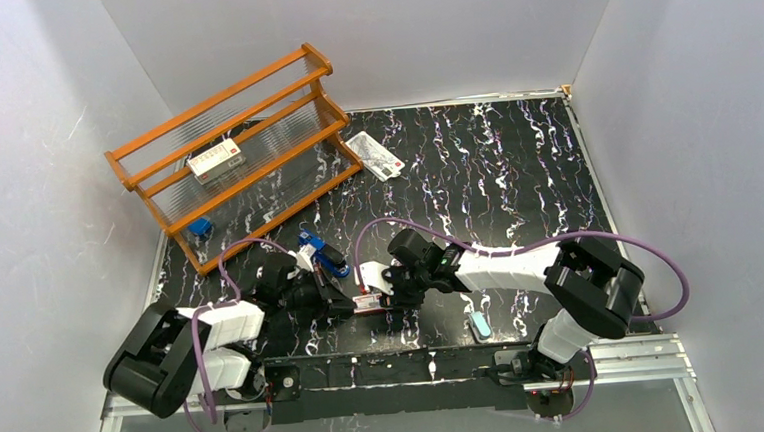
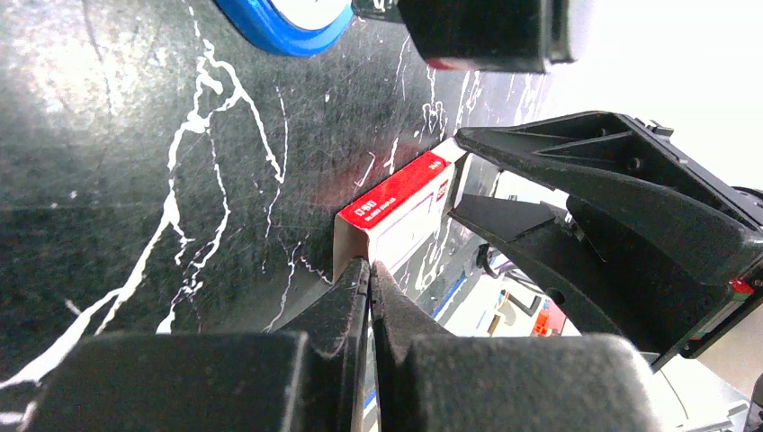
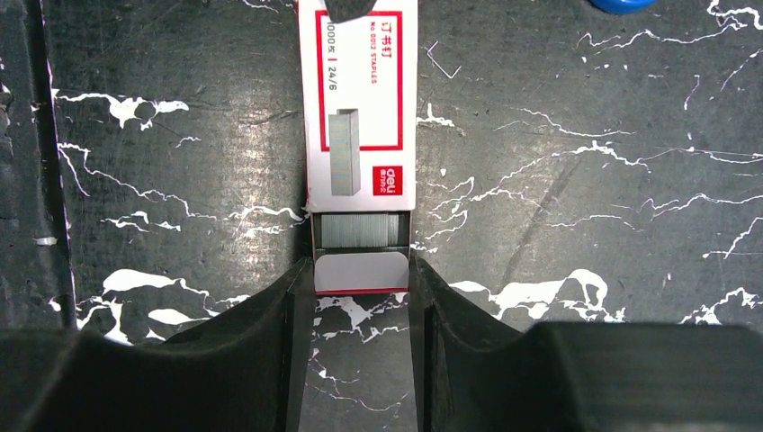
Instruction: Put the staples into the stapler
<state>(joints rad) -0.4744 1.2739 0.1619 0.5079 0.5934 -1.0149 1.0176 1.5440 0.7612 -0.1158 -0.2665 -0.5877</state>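
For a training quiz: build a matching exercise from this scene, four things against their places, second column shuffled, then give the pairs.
Things:
1. stapler
2. larger red-and-white box
3. white packet
4. inner tray

Places:
A. flat on the table, just right of the wooden rack
B. gripped by the right gripper
C. on a rack shelf
D. on the table, by the left arm

Pairs: 1-D, 2-C, 3-A, 4-B.
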